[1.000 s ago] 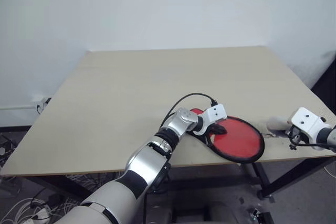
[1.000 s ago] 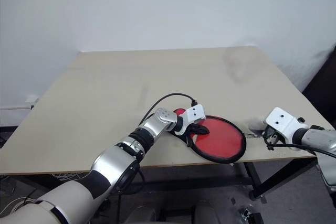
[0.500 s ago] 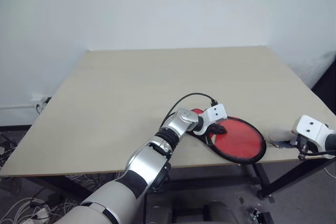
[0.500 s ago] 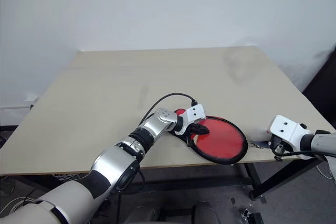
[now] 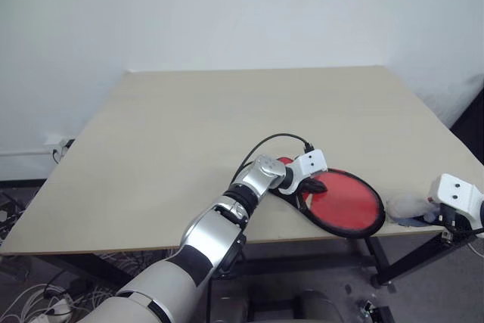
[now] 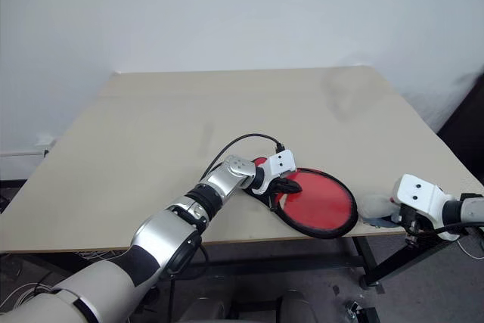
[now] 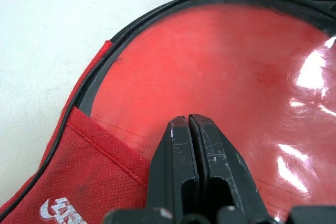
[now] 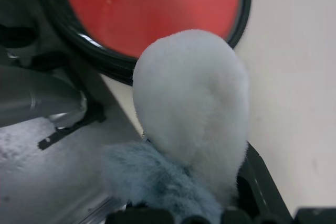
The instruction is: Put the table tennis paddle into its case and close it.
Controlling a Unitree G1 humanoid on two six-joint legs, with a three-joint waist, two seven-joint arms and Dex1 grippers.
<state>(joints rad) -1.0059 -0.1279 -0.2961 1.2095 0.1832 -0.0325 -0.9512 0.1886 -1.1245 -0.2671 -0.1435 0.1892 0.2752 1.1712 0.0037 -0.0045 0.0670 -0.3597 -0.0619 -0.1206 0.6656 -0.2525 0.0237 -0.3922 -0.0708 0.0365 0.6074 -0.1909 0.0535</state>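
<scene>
The left gripper (image 7: 188, 121), fingers pressed together, rests its tips on the glossy red front of the table tennis paddle (image 5: 344, 203) case, whose cover lies shut. To its right, at the table (image 5: 189, 126) edge, the right gripper (image 8: 189, 203) pinches a fluffy grey-white piece (image 8: 191, 103).

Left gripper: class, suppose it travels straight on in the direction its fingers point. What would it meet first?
The left gripper, fingers shut, points at a slant at the glossy red front of the table tennis paddle case, whose cover lies shut. It would probably meet that front first; it may already touch it, depth is unclear.
</scene>
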